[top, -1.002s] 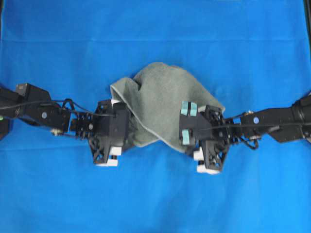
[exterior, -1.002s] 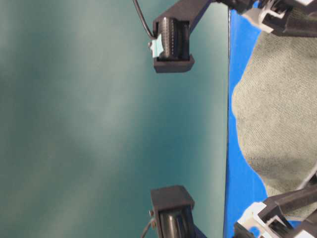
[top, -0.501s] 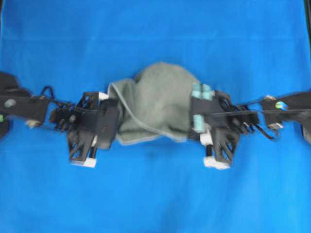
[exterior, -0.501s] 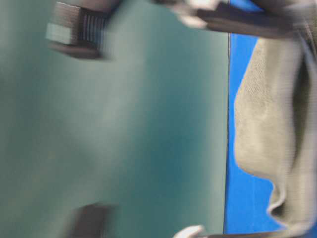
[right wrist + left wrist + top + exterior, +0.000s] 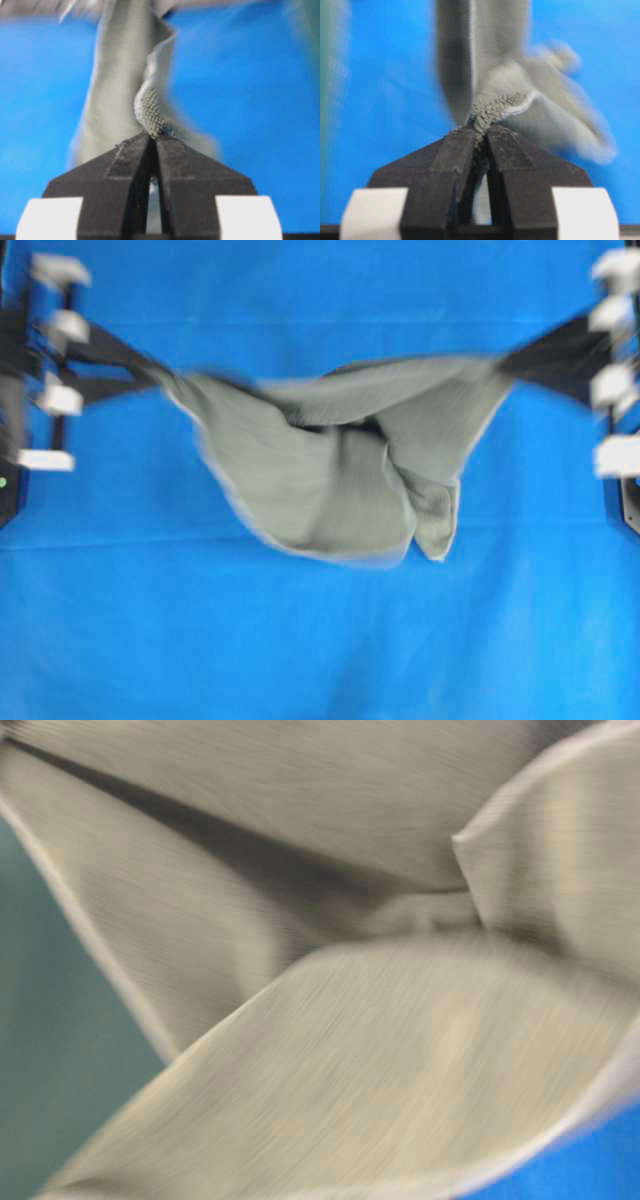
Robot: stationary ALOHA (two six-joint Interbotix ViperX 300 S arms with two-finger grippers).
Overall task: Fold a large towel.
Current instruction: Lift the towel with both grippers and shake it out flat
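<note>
The grey-green towel (image 5: 330, 475) hangs stretched between both arms above the blue table covering (image 5: 320, 640), sagging in the middle with folds and a pale hem. My left gripper (image 5: 160, 375) pinches its left end at the far left. My right gripper (image 5: 500, 365) pinches the right end at the far right. In the left wrist view the left gripper (image 5: 481, 132) is shut on a bunched hem of towel (image 5: 495, 102). The right wrist view shows the right gripper (image 5: 151, 136) shut on a twisted bit of towel (image 5: 147, 112). Blurred towel (image 5: 350, 1020) fills the table-level view.
The blue covering (image 5: 320, 300) spreads across the whole table, with dark frame edges at the far left and right sides. The arms' white-tipped bodies (image 5: 50, 360) stand at the table's side edges.
Both grippers closed on the towel's ends, then pulled far apart to the table's sides and towards the back, lifting and stretching the crumpled towel between them.
</note>
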